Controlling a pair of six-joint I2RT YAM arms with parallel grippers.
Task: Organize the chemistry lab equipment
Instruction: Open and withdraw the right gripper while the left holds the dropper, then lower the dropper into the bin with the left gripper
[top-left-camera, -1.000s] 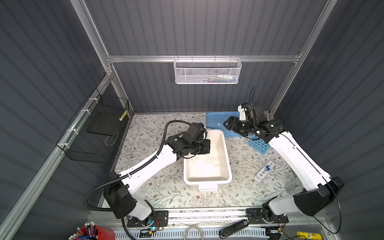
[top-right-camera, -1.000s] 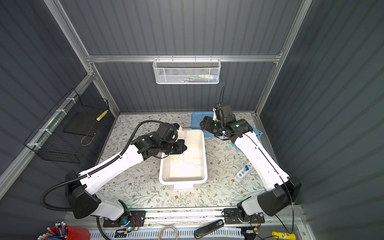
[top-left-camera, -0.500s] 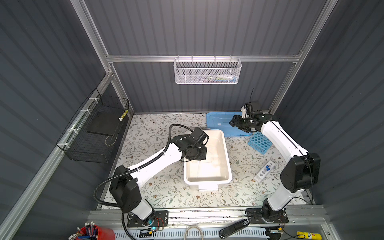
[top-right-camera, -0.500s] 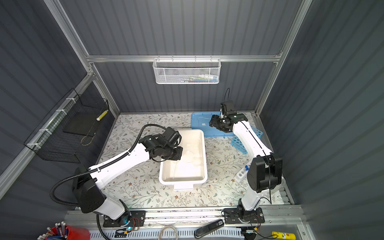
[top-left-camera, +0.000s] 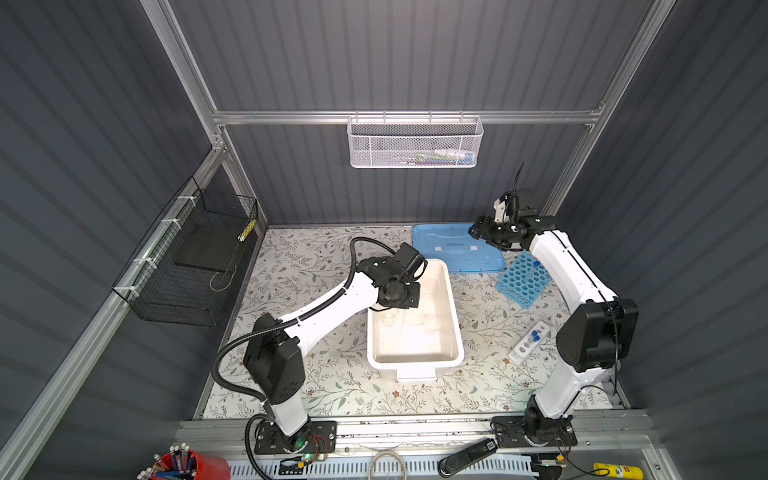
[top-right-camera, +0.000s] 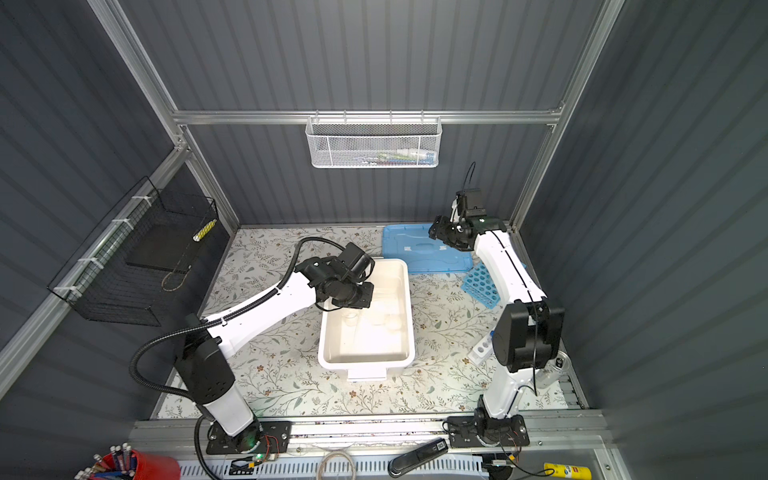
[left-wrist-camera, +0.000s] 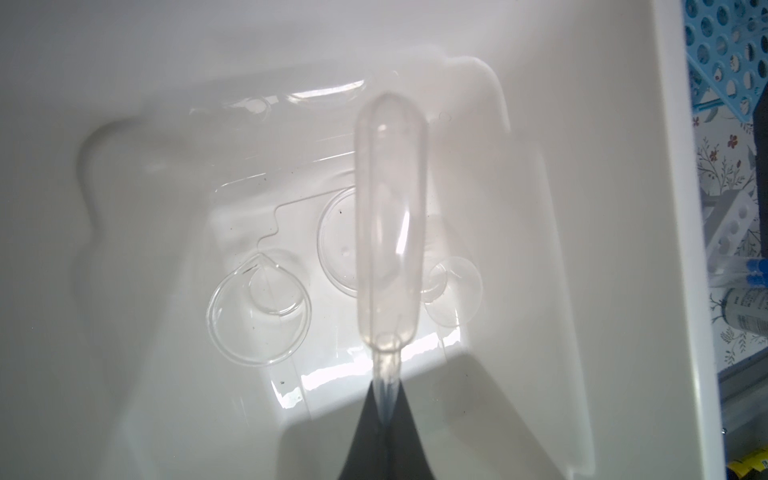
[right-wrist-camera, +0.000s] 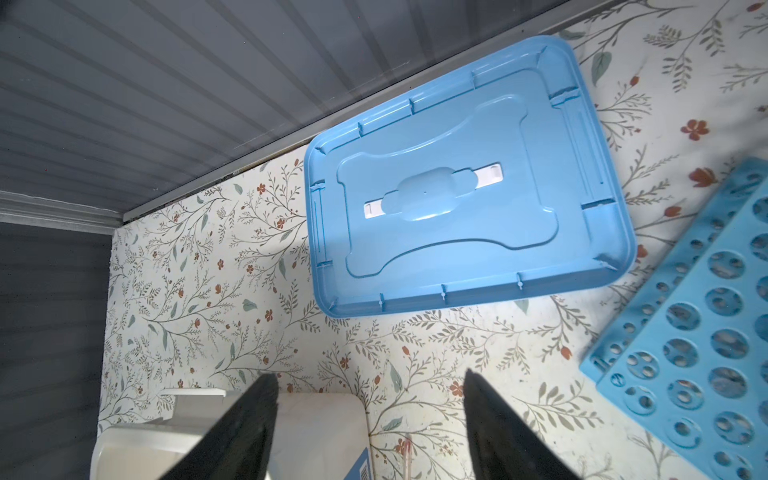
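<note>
I note: clear bulb pipette (left-wrist-camera: 388, 216) nipped at its stem in left gripper (left-wrist-camera: 384, 395), clear spouted beaker (left-wrist-camera: 259, 309) upright in white tub (left-wrist-camera: 623, 208), sky-blue many-holed rack (top-left-camera: 523, 279) askew on counter (top-left-camera: 478, 316), small white rack (top-left-camera: 527, 347) holding blue-capped tubes (top-left-camera: 536, 338)

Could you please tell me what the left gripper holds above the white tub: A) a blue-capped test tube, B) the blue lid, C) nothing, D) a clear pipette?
D: the left gripper is shut on the thin stem of a clear pipette, its bulb over the white tub.
</note>
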